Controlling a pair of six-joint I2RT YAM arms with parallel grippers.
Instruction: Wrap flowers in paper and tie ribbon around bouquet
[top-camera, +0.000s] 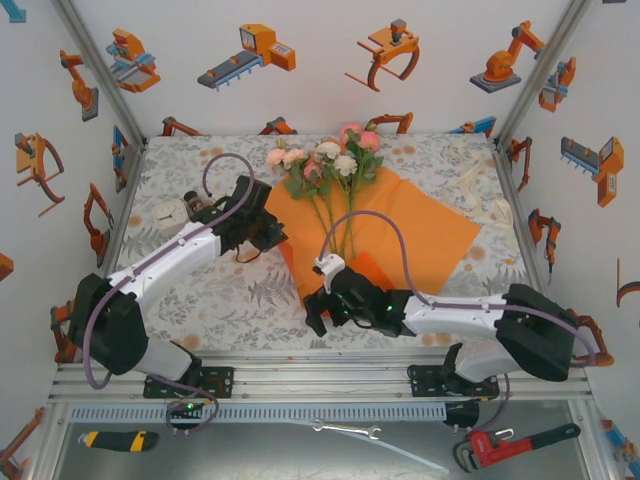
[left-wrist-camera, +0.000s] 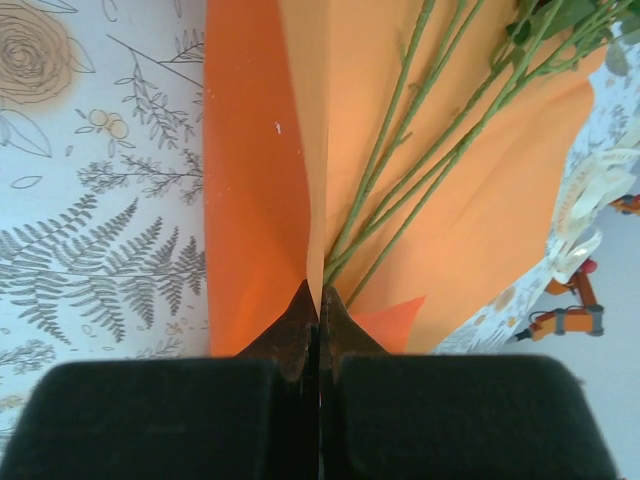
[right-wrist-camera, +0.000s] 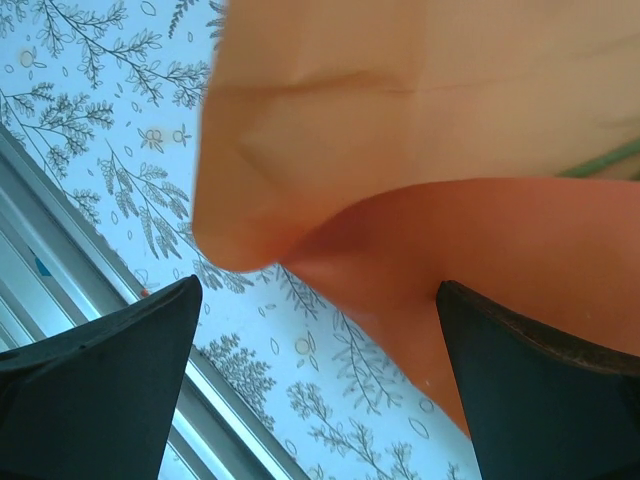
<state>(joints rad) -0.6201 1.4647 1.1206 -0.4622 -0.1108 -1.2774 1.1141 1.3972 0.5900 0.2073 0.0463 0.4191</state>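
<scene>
Nearest, the right gripper (right-wrist-camera: 320, 290) stands spread wide and grasps nothing; the curled-up near corner of the paper (top-camera: 420, 225) shows between its jaws, untouched. Further in, the left gripper (left-wrist-camera: 318, 300) is clenched on the paper's left edge, pinching it up into a ridge. The paper lies on the leaf-printed surface (top-camera: 230, 290). The flowers (top-camera: 330, 160) lie on the paper, stems pointing near, with the pink and cream blooms over its far edge. Beyond, at the far right, the ribbon (top-camera: 478, 188) lies loose on the surface, apart from the paper.
</scene>
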